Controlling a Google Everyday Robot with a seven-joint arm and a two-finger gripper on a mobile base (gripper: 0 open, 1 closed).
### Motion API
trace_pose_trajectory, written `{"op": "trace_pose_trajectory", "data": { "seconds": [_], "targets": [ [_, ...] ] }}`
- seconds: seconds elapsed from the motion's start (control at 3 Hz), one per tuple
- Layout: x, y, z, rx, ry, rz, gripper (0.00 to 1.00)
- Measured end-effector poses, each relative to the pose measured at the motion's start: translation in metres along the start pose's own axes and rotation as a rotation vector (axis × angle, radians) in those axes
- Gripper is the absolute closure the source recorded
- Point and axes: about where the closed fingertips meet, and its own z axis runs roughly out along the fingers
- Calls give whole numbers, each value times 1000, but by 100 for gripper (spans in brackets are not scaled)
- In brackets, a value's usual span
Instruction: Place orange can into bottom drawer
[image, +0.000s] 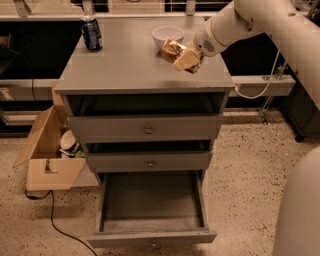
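My gripper (181, 56) hangs above the right part of the grey cabinet top (130, 65), shut on the orange can (171, 50). The can is orange-gold with pale mottled print and lies tilted in the fingers, lifted off the surface, just in front of the white bowl. The bottom drawer (152, 205) is pulled wide open below, its dark inside showing nothing in it. The two shallower drawers above it are only slightly ajar.
A dark blue can (91, 33) stands at the back left of the top. A white bowl (167, 35) sits at the back right. An open cardboard box (47, 150) and a black cable (55, 220) lie on the floor to the left. My white arm fills the right side.
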Motion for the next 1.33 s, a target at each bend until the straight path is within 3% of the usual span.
{"op": "trace_pose_trajectory", "data": {
  "seconds": [0.33,0.67,1.0,1.33],
  "targets": [
    [0,1,2,-5,2,-3,100],
    [13,45,-2,-67,-40,-24,100],
    [19,90,-23,-53,-56,-55,100],
    [49,153,-4,-64,-19,-23,100]
  ]
}}
